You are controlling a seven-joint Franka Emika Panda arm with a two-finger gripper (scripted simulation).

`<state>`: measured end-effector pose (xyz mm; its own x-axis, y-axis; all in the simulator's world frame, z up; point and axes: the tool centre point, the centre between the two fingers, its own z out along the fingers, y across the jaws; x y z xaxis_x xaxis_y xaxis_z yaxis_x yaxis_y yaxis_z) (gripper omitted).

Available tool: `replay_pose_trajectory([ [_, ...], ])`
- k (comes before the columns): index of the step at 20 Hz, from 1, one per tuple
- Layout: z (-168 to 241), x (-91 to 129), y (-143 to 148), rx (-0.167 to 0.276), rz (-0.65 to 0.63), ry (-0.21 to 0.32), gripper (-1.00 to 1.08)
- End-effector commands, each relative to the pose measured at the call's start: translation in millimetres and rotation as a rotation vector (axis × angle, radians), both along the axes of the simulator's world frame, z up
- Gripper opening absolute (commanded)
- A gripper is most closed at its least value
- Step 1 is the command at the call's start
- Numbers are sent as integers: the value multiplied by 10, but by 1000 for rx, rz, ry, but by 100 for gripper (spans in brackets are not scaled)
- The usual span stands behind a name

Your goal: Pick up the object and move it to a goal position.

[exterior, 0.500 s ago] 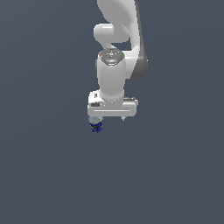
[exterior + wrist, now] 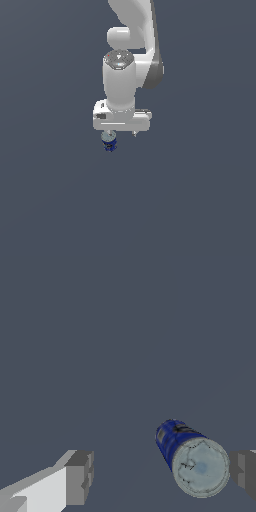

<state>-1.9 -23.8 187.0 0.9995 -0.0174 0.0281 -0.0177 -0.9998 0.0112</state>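
Note:
The object (image 2: 109, 142) is a small dark-blue can with a pale silvery top, standing upright just below the white hand in the exterior view. My gripper (image 2: 121, 134) is open above it. In the wrist view the can (image 2: 187, 456) sits between the two grey fingers, close against one finger (image 2: 244, 474) and far from the other finger (image 2: 79, 478). The gripper (image 2: 160, 476) holds nothing. I cannot tell whether the near finger touches the can.
A plain dark grey-blue floor (image 2: 190, 200) surrounds the can on all sides. The white arm (image 2: 131, 45) rises above the hand.
The hand and arm have shifted toward the exterior view's left. The can has stayed in place.

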Motion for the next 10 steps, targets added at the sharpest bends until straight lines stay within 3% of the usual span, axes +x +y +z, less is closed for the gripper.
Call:
replay_pose_trajectory([
  [1, 16, -7, -25, -2, -4, 1, 100],
  [10, -83, -69, -121, -1, 33, 5, 100],
])
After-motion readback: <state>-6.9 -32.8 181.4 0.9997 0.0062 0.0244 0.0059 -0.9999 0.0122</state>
